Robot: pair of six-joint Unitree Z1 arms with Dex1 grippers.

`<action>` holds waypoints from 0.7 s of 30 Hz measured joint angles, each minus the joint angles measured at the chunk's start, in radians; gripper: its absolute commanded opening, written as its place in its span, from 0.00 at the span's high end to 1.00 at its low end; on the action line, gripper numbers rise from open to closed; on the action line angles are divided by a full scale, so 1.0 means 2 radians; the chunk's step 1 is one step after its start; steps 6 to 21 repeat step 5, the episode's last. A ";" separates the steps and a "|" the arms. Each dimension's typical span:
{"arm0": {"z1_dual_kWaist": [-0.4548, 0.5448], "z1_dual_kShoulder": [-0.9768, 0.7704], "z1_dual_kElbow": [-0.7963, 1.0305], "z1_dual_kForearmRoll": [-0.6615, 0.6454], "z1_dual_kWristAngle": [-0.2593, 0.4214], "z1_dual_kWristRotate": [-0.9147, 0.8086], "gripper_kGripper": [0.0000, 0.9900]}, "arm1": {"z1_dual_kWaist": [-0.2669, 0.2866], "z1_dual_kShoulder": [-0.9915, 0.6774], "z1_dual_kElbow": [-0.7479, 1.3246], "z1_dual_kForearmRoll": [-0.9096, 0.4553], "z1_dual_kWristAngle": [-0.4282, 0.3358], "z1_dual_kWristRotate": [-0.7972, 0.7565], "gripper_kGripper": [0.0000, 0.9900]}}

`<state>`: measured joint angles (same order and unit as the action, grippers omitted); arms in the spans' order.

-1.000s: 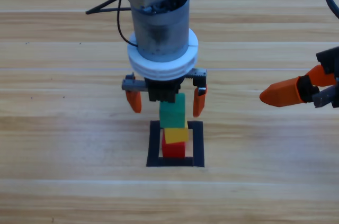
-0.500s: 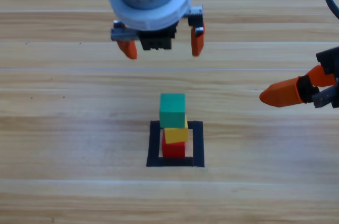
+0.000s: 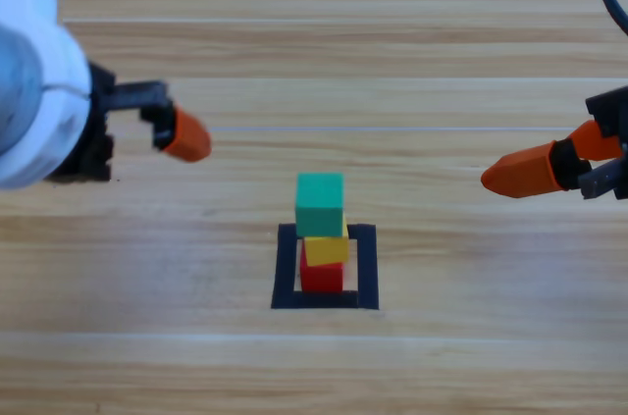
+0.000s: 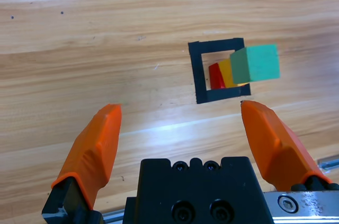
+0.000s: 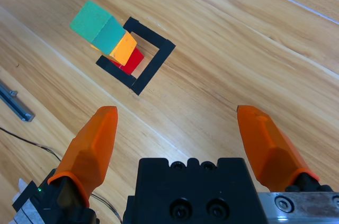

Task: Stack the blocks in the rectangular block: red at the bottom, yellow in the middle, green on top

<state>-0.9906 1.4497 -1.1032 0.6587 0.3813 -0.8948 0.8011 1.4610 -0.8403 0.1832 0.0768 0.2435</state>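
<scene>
Cubes stand stacked inside the black tape square (image 3: 365, 268) on the wooden desk (image 3: 442, 42): red cube (image 3: 322, 278) at the bottom, yellow cube (image 3: 327, 250) in the middle, teal-green cube (image 3: 321, 205) on top, leaning a little off the ones beneath. Left tool (image 4: 188, 128) hangs at the left edge, its jaws spread wide and holding nothing. Right tool (image 5: 180, 134) waits at the right edge, well apart from the stack, jaws likewise spread and empty.

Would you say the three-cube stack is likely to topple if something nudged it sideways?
Probably yes. The stack is one cube wide and three high. The green cube and yellow cube look slightly offset, so a high push would likely tip it.
</scene>
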 measured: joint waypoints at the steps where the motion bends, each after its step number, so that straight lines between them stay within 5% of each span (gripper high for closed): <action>1: 0.000 -0.003 0.008 -0.003 0.000 0.002 0.03 | 0.000 0.000 0.000 0.000 0.000 0.000 0.00; 21: 0.000 -0.005 0.010 -0.005 0.001 0.011 0.03 | 0.000 0.000 0.000 0.000 0.000 0.000 0.00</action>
